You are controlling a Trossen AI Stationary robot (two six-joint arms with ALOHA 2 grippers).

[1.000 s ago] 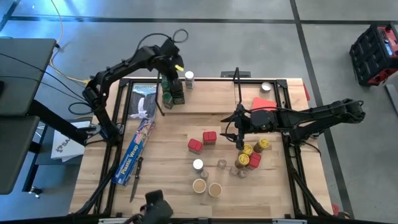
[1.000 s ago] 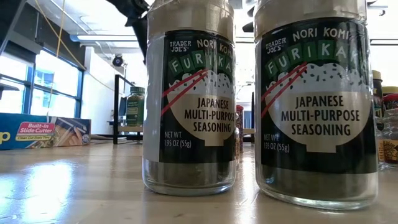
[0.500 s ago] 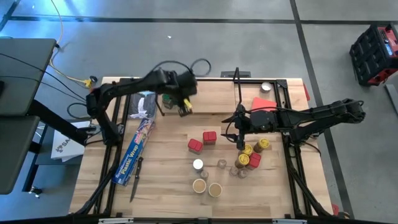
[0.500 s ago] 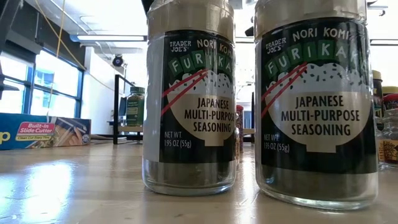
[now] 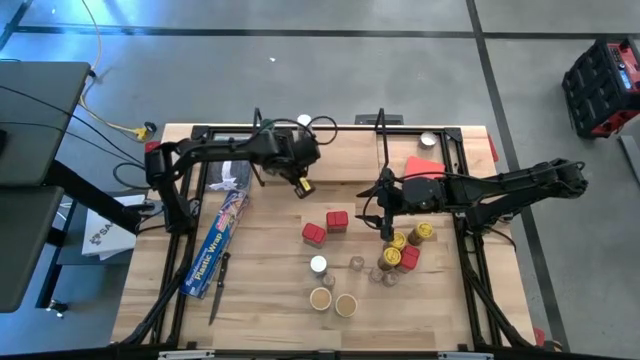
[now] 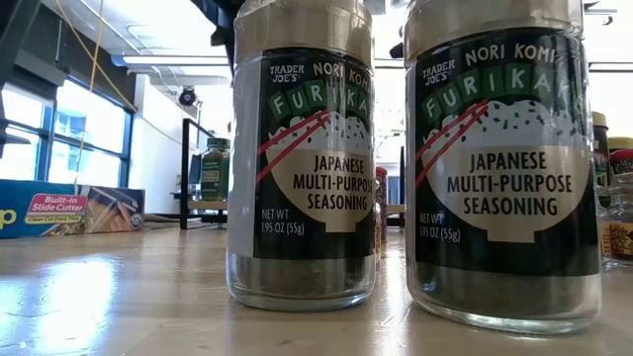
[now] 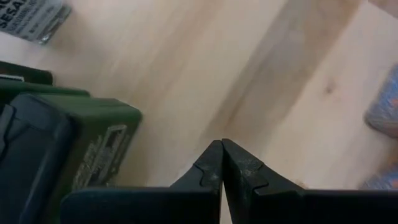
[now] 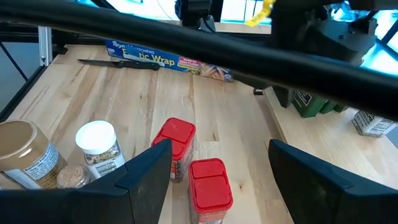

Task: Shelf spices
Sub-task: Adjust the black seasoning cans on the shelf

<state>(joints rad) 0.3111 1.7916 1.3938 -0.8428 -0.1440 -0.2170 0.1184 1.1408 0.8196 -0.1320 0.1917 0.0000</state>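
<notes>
A few green jars (image 7: 68,155) sit on the shelf (image 5: 340,150); many spices (image 5: 400,250) wait on the worktop (image 5: 260,280). Left pincer (image 5: 303,185) is shut and empty; right pincer (image 5: 385,222) is part open, empty.

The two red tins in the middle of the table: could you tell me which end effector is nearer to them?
Right. The right end effector hangs open just beside the red tins, on their right. The left end effector, shut, is farther off, up toward the shelf.
</notes>
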